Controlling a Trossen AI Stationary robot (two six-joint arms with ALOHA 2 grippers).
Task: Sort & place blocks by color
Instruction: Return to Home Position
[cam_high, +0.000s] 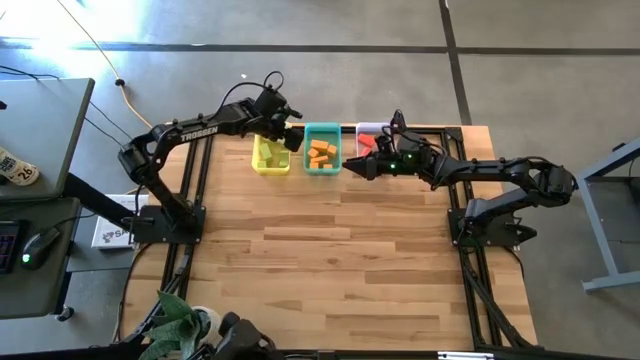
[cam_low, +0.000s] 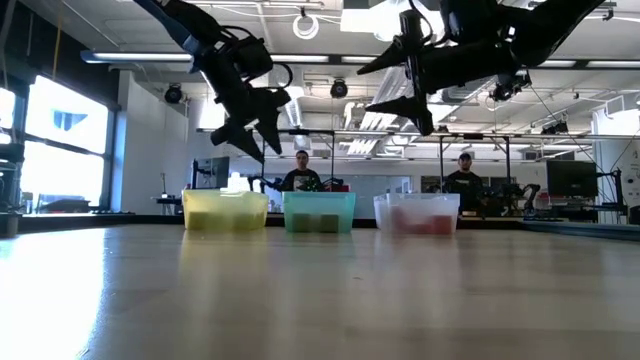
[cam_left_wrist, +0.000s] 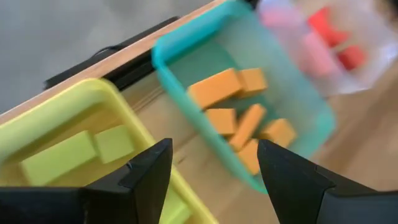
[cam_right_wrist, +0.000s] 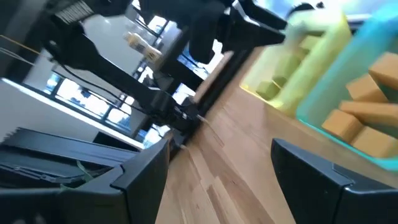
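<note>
Your left gripper (cam_left_wrist: 214, 171) is hanging over the yellow bin (cam_high: 270, 171) and your right gripper (cam_right_wrist: 219, 168) near the teal bin (cam_high: 322, 174), both with fingers apart and empty. The green blocks (cam_left_wrist: 74, 155) are lying in the yellow bin, the orange blocks (cam_left_wrist: 214, 88) in the teal bin, and the red blocks (cam_left_wrist: 320, 22) in the clear bin (cam_high: 368, 127).

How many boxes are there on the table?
3, in one row: the yellow bin at the left end, the teal bin in the middle, the clear bin at the right end. None looks hidden.
</note>
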